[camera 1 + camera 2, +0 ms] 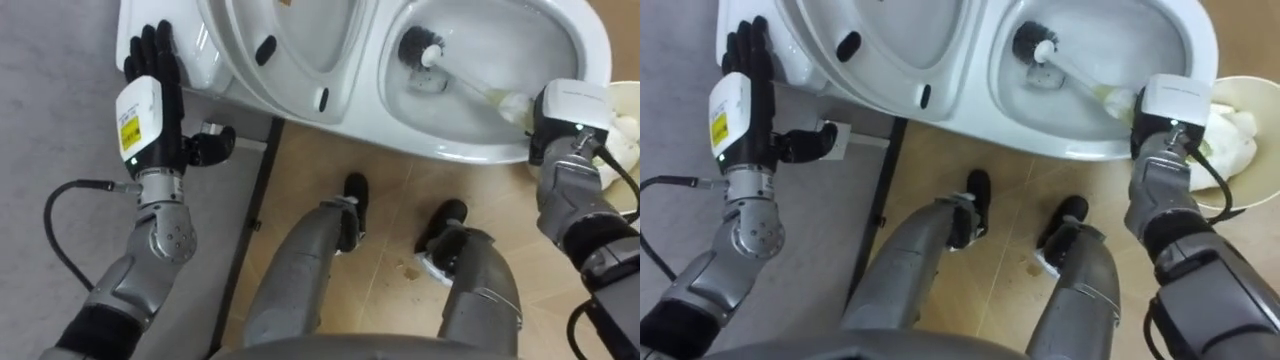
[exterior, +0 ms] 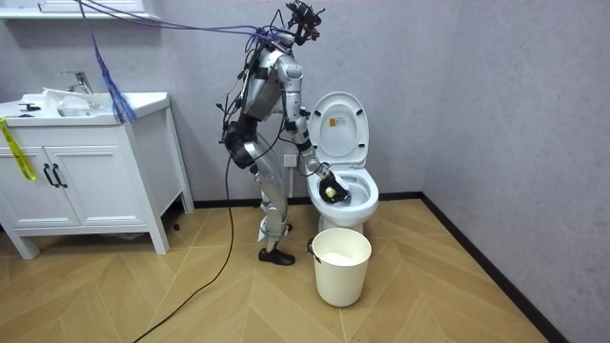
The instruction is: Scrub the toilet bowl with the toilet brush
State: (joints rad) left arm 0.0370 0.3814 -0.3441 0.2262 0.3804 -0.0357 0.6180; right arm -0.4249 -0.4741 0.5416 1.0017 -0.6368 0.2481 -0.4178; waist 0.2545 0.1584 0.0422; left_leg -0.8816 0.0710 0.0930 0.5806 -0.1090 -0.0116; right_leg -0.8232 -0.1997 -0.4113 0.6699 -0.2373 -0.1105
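The white toilet [image 1: 470, 150] stands open before me, its lid [image 1: 290, 40] tipped up to the left. A toilet brush [image 1: 422, 48] with a black bristle head lies down in the bowl. Its pale handle [image 1: 480, 92] slants to the bowl's right rim. There my right hand [image 1: 548, 120] is shut on the handle's end. My left hand [image 1: 155, 70] lies with straight fingers against the white edge beside the lid, holding nothing. In the room view I stand bent over the toilet [image 2: 345, 191], with my right hand [image 2: 329, 191] at the bowl.
A white bucket [image 2: 341, 262] stands on the wooden floor in front of the toilet, at the right edge [image 1: 1235, 135] in the eye views. A white vanity with a sink [image 2: 86, 162] stands at the room view's left. A grey wall is close behind the toilet.
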